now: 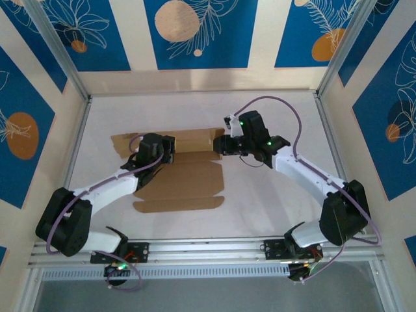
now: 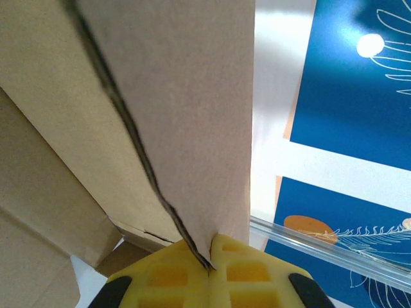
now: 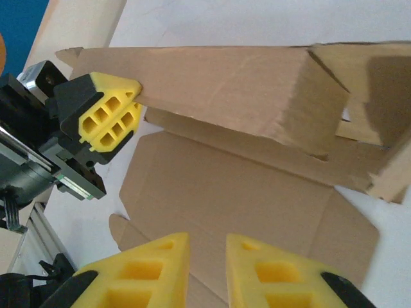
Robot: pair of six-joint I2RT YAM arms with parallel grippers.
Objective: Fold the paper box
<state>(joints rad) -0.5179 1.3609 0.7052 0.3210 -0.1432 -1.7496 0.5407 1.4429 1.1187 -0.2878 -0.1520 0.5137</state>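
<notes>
The paper box (image 1: 188, 185) lies partly folded about the middle of the bench (image 1: 260, 201), a little toward its left edge. Its broad flat panel and a narrow flap lie spread toward the near edge. A long panel along its far side is raised off the surface. In the right wrist view that raised panel (image 3: 225, 90) stands as a wall, with smaller flaps bent up at its right end.

The left hand (image 1: 166, 153) is clamped on the left end of the raised panel. Its yellow fingers (image 3: 109, 115) pinch the cardboard edge, and its own wrist view shows the pads pressed together on the sheet (image 2: 209, 256).

The right hand (image 1: 218, 146) sits at the box's right end. Its fingers (image 3: 207, 256) are a narrow gap apart above the flat panel, with nothing between them.
</notes>
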